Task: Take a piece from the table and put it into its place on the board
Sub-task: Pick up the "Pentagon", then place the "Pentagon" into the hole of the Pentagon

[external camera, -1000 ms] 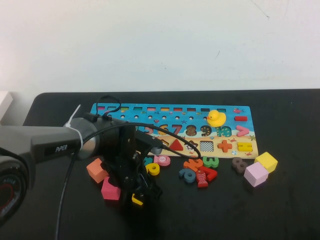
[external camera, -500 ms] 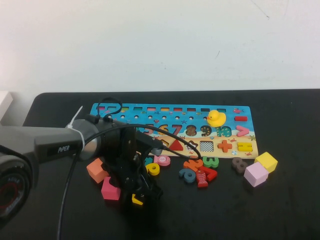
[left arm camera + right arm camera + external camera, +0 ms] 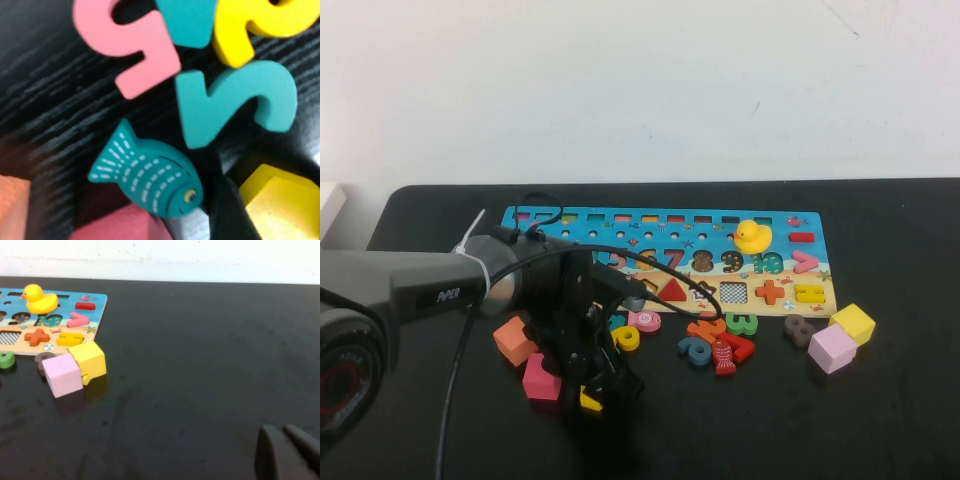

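Left wrist view shows the left gripper [image 3: 595, 390] low over the table, its fingers clamped on a yellow piece [image 3: 280, 202], beside a teal fish [image 3: 150, 177]. Right gripper [image 3: 287, 452] rests with fingers together, well away from the board [image 3: 665, 260].

The board [image 3: 670, 262] lies across the table [image 3: 900, 420] toward its far edge, a duck [image 3: 752, 236] standing on its right part. Just in front of the board sits a scatter of pieces [image 3: 718, 340]. Right of them, two blocks [image 3: 843, 338] touch. The left gripper [image 3: 598, 385] is low over the table, front-left of the scatter, a fish [image 3: 150, 177] beside it. The right gripper [image 3: 287, 452] is far right, well apart.
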Motion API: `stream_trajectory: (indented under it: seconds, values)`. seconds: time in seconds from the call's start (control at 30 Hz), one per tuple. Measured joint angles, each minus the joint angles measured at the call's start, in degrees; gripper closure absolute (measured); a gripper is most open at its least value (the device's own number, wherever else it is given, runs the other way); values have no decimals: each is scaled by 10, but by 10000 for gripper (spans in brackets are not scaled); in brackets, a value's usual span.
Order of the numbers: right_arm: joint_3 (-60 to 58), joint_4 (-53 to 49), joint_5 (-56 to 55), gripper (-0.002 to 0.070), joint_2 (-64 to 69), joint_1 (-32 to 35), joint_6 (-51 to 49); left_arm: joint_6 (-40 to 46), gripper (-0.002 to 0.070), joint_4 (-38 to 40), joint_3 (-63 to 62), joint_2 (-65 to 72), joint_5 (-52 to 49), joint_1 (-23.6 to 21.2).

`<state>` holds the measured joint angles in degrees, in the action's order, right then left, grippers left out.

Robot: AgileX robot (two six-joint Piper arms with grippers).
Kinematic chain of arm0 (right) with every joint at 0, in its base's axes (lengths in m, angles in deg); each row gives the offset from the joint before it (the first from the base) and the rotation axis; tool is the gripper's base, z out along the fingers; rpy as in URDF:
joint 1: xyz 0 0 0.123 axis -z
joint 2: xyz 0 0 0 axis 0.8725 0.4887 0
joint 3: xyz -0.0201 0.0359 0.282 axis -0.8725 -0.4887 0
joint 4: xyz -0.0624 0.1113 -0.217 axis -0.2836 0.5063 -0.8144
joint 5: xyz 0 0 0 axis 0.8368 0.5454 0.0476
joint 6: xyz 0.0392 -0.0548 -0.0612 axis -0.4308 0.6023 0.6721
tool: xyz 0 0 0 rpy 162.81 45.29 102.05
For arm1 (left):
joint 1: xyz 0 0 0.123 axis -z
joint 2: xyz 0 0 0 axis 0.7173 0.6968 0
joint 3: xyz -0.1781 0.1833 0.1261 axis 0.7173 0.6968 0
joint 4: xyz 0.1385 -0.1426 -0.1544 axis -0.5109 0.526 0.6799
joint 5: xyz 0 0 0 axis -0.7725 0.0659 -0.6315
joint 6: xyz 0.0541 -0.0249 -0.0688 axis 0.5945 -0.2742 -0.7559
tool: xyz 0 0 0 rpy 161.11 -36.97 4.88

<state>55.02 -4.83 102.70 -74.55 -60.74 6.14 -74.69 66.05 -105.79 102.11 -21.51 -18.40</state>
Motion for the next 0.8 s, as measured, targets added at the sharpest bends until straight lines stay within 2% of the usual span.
stream_trajectory:
  seconds: [0.37,0.53,0.8]
  values:
    - [0,0,0,657,0,0,0,41,365,-15,-154,-6,-188,0]
    - [0,0,0,657,0,0,0,41,365,-20,-232,-6,-179,0]
    - [0,0,0,657,0,0,0,42,365,-21,-256,2,-117,0]
